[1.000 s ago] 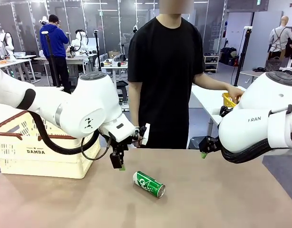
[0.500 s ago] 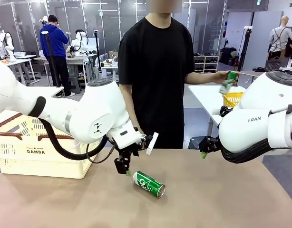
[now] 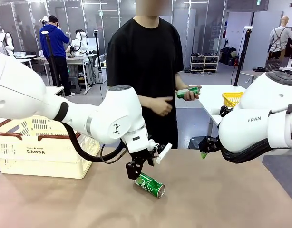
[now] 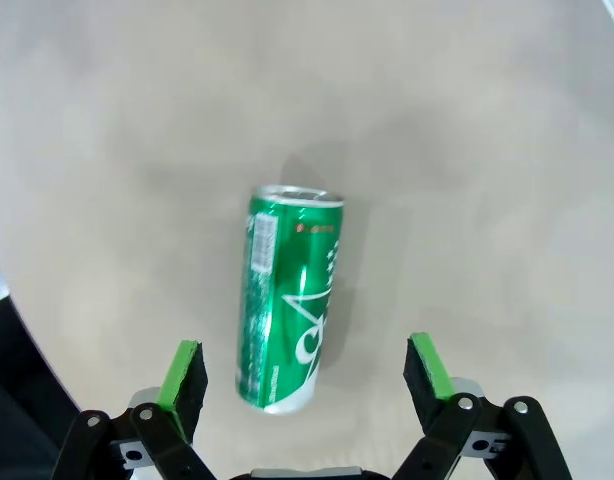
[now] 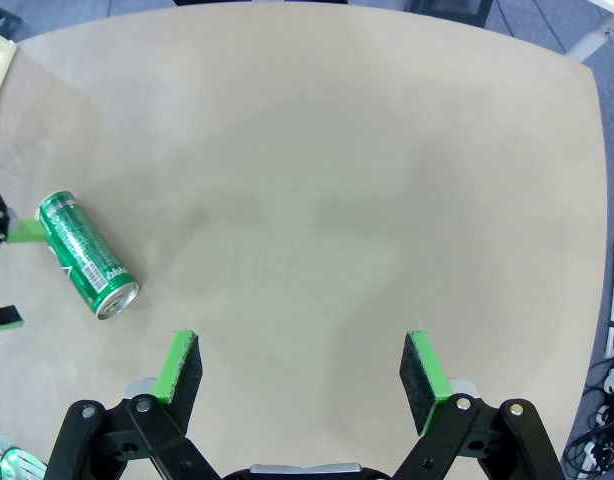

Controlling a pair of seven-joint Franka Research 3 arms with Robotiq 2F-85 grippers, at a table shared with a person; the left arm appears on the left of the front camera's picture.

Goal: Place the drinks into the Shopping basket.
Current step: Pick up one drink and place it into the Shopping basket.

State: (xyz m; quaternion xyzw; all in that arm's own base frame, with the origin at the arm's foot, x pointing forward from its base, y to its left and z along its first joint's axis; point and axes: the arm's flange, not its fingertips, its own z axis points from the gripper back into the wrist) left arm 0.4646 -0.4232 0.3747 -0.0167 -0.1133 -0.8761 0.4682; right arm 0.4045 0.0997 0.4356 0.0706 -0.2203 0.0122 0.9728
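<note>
One green can (image 3: pixel 149 184) lies on its side on the table (image 3: pixel 222 204), well apart from the Shopping basket (image 3: pixel 41 147); I judge the step in hand to be the approach for a pick. My left gripper (image 4: pixel 305 370) hovers over the can with fingers fully spread either side of its base end and no contact that I can see, so the next move calls for a descent and a squeeze across the body. My right gripper (image 5: pixel 305 375) hangs wide apart over bare table, holding nothing.
</note>
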